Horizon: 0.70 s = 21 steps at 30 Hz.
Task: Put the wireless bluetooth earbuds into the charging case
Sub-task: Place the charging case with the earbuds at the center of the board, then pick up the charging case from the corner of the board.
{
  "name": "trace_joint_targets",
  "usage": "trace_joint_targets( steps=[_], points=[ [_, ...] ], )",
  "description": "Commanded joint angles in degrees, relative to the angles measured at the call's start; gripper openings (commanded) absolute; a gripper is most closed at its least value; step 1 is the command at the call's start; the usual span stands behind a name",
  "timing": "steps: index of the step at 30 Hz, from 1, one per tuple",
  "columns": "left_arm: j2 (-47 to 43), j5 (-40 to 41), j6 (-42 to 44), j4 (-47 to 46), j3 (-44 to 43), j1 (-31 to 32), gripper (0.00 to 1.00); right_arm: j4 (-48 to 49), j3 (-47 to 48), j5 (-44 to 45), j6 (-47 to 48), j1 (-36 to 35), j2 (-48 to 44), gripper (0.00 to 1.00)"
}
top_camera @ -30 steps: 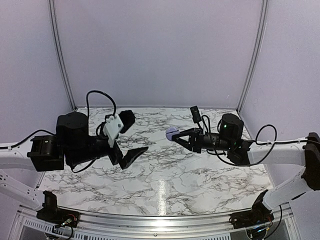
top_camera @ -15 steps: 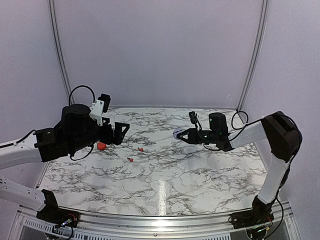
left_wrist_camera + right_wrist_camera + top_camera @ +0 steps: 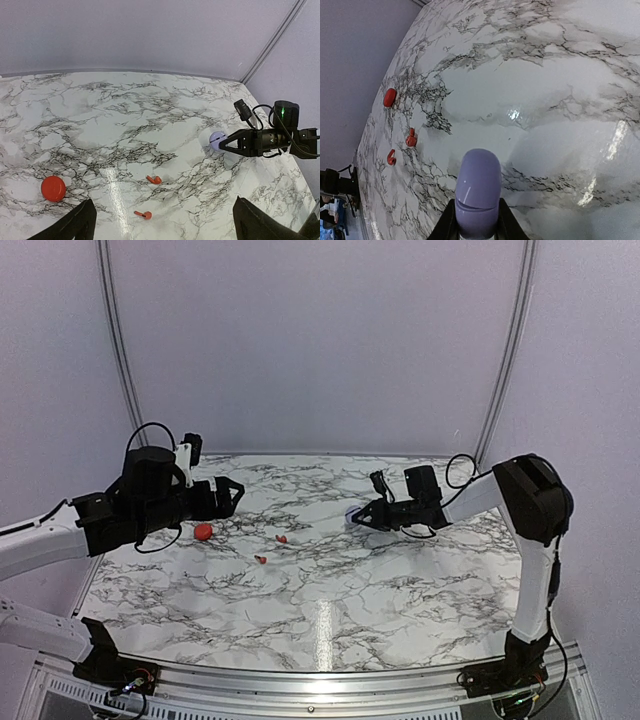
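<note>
With our right gripper clamped on the lilac charging case and our left gripper hanging jaws wide apart, we should set the case down and release it, while the left draws back from one red earbud, loose on the marble table near its twin.

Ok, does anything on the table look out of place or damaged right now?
Nothing damaged or spilled. Both earbuds lie loose on the marble table, apart from each other, and a red disc sits alone further left. The lilac case pinched in the right gripper looks shut, seam closed, which is odd for inserting.
</note>
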State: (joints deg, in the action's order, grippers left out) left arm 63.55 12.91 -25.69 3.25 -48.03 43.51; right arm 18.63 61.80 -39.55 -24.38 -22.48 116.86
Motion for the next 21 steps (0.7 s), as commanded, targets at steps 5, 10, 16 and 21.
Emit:
trace_joint_targets(
  steps=[5, 10, 16, 21],
  points=[
    [0.89, -3.02, -4.15, 1.25, 2.21, -4.64, 0.99, -6.83, 5.71, 3.35, 3.42, 0.42, 3.27, 0.13],
    [1.70, -4.46, -6.42, 1.93, 3.17, -8.86, 0.99, -8.40, 6.51, 5.30, 3.98, 0.75, 3.42, 0.29],
    [2.40, -3.95, -7.61, 2.43, 3.55, -11.07, 0.99, -9.61, 6.58, 8.00, 4.90, 1.24, 1.93, 0.46],
    [2.72, -0.63, -9.24, 4.72, 4.45, -13.50, 0.99, -10.77, 5.88, 9.54, 5.90, 2.43, -0.16, 0.52]
  ],
)
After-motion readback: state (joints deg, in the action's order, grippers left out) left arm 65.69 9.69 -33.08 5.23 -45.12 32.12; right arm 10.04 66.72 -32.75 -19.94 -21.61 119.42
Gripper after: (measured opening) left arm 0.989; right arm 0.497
